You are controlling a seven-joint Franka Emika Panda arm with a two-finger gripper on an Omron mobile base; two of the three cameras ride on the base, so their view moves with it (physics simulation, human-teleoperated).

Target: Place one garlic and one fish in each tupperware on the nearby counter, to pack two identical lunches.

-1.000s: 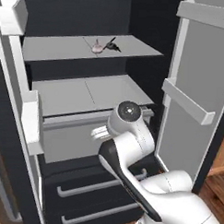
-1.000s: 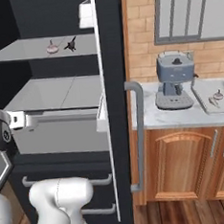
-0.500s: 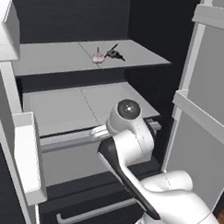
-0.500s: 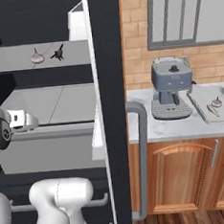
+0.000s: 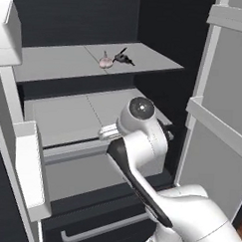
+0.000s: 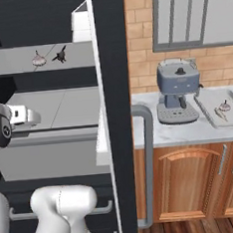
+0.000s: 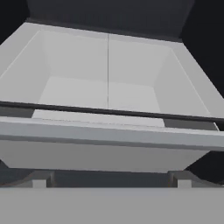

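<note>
Jaws spread wide, nothing gripped, facing fridge drawer (image 7: pixel 107 94). I see garlic (image 5: pixel 105 62) beside fish (image 5: pixel 122 57) on upper shelf (image 5: pixel 61 60). Risk: wrist clips shelf edge when reaching up.

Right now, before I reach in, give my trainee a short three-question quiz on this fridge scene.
1. True or false: the garlic lies on the fridge's upper shelf.
2. What lies right beside it? A) fish B) cup C) spoon
3. Fill in: the coffee machine stands on the ____, left of a tupperware.

Key: 1 true; 2 A; 3 counter.
</note>
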